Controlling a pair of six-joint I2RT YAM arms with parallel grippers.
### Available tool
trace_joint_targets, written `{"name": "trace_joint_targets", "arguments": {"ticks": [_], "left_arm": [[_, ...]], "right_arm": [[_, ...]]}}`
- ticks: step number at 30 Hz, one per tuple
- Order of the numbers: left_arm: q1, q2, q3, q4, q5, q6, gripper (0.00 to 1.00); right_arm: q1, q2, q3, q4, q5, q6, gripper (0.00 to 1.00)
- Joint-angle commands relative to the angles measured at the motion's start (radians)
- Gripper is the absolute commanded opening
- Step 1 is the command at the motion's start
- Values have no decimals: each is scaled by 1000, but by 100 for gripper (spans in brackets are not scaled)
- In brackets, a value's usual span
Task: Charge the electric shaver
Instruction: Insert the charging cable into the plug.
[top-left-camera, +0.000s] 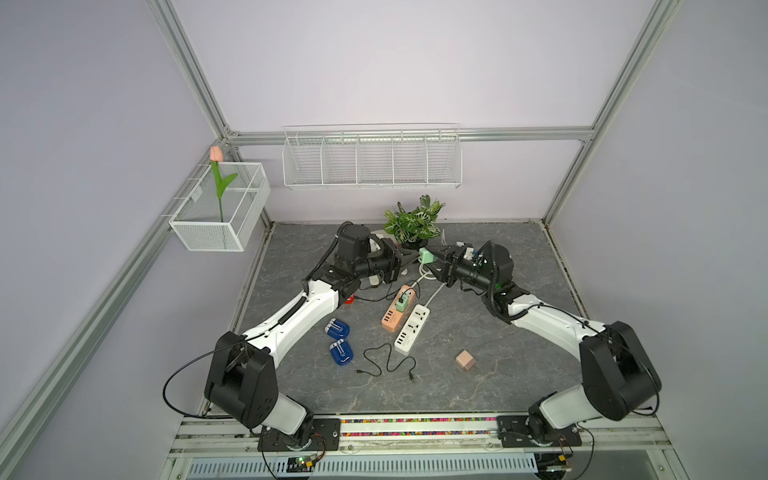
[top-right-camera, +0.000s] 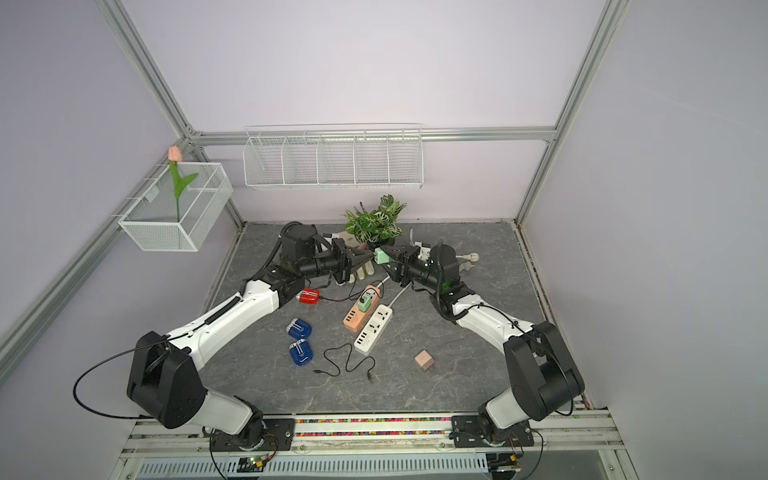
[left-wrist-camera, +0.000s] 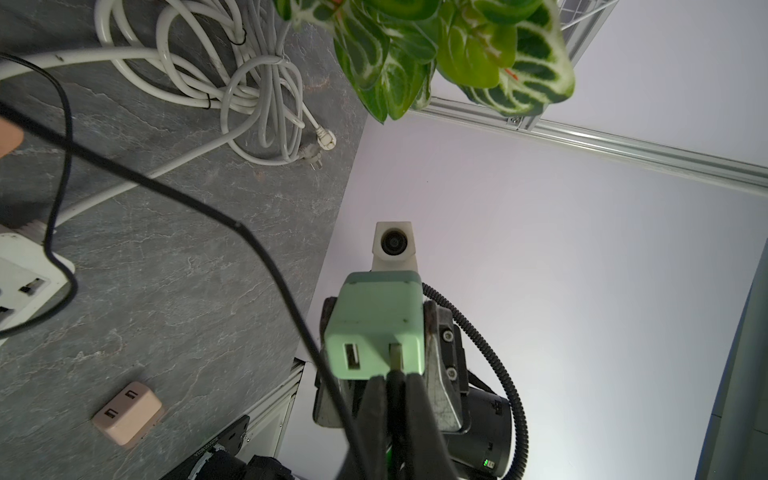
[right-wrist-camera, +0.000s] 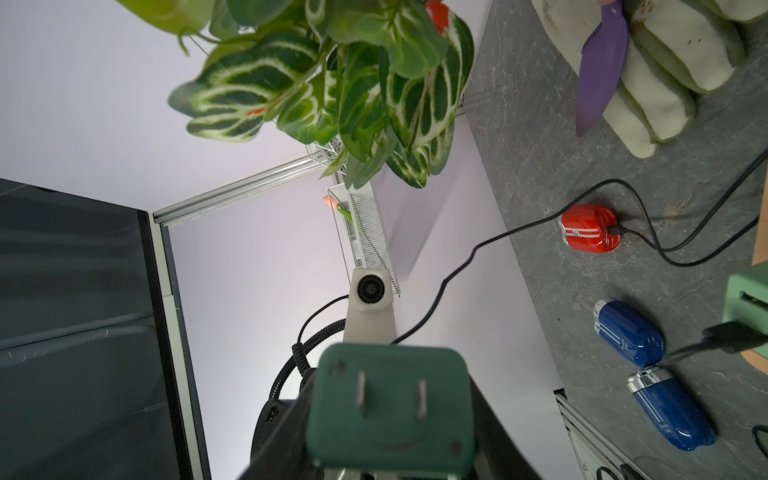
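In both top views the two grippers meet nose to nose in front of the potted plant (top-left-camera: 413, 224), and the contact there is too small for me to read. The left wrist view settles it. The left gripper (left-wrist-camera: 392, 384) is pinched tight on a black USB plug (left-wrist-camera: 395, 374), whose metal tip sits at a port of the mint-green adapter (left-wrist-camera: 376, 324). How deep it sits I cannot tell. The right gripper (top-left-camera: 432, 258) clamps that adapter by its sides, jaws partway apart around the body, clear of the table (top-left-camera: 478, 332). The right wrist view gives me only the adapter's two-prong face, close and blurred, hiding its own fingers. The red shaver (top-right-camera: 308, 296) lies on the table just beside the left arm (top-left-camera: 316, 299), which covers all but a sliver of it in a top view. The right wrist view alone shows a black cable plugged into its end. I cannot trace whether that cable leads to the held plug.
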Motion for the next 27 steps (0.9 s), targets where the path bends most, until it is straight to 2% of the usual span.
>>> {"name": "trace_joint_targets", "arguments": {"ticks": [1, 7, 11, 18, 27], "left_arm": [[-6, 53, 30, -27, 7, 3, 0], [-6, 57, 37, -46, 26, 3, 0], [-3, 57, 5, 16, 37, -44, 0], [34, 61, 10, 24, 53, -17, 0], [35, 74, 8, 46, 64, -11, 0]], "right_arm": [[34, -48, 17, 79, -119, -17, 7], [22, -49, -2, 136, -106, -20, 7], [18, -31, 16, 184, -121, -10, 7], [19, -39, -2, 215, -136, 7, 7], [19, -37, -30, 249, -125, 7, 7]]}}
